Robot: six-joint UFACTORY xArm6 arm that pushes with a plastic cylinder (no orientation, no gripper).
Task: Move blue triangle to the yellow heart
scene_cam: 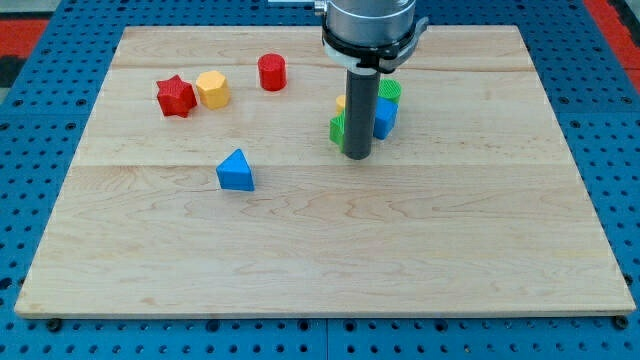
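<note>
The blue triangle (236, 171) lies left of the board's middle, on its own. My tip (357, 157) rests on the board well to the triangle's right, apart from it. The rod stands in front of a tight cluster: a sliver of a yellow block (342, 101), which may be the heart, shows at the rod's left edge. Most of that yellow block is hidden by the rod.
In the cluster are a green block (337, 128) left of the rod, a blue block (385, 118) to its right and another green block (390, 91) behind. A red star (175, 96), a yellow hexagon (212, 89) and a red cylinder (272, 72) sit at the upper left.
</note>
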